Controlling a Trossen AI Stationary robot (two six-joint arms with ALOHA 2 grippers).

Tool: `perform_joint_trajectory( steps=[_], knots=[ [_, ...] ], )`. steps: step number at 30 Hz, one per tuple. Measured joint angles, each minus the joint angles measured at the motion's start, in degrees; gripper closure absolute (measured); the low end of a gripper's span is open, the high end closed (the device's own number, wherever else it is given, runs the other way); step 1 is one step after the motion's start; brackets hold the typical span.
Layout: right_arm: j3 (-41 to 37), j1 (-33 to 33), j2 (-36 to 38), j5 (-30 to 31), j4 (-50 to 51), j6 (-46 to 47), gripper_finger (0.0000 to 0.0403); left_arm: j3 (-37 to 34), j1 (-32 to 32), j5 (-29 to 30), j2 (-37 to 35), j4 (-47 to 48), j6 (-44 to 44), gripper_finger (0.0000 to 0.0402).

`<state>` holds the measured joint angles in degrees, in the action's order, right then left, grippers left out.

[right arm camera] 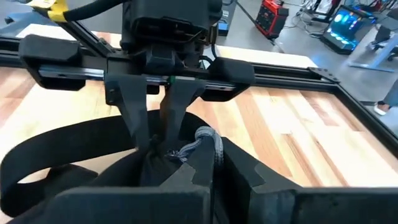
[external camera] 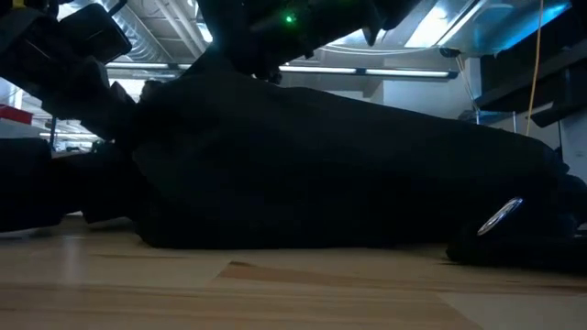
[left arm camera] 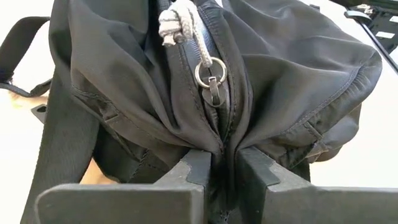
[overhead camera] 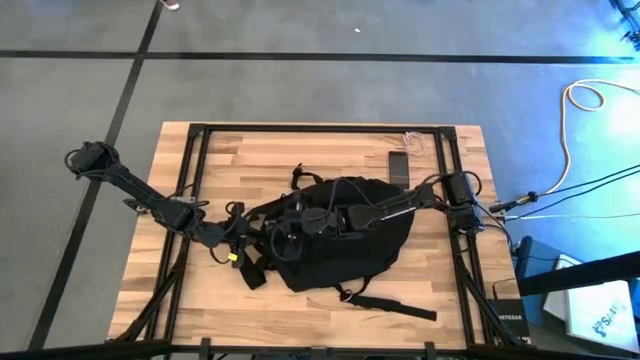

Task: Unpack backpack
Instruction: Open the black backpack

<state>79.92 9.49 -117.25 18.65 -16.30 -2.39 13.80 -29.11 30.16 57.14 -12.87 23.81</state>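
The left gripper (left arm camera: 224, 174) comes from the left and pinches a fold of fabric at the backpack's zipper seam, fingers closed on the cloth. The backpack (overhead camera: 345, 235) lies flat in the middle of the table (overhead camera: 300, 150). It looks soft and floppy, so cloth will stretch before it moves; the grey zipper cord (left arm camera: 174, 25) seems the better hold. The right gripper (right arm camera: 214, 165), clenched, grips that cord from the right.
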Motion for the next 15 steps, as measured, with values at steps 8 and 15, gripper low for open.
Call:
perform_joint_trajectory(
  steps=[8,15],
  knots=[
    [0.0,0.1,0.0,1.7,0.5,-1.3,0.0403,0.0,0.0,0.1,0.0,-0.1,-0.2,0.0366],
    [0.0,1.6,0.0,5.5,1.9,-12.2,0.0403,0.0,0.0,0.1,0.0,0.0,-0.2,0.0365]
  ],
)
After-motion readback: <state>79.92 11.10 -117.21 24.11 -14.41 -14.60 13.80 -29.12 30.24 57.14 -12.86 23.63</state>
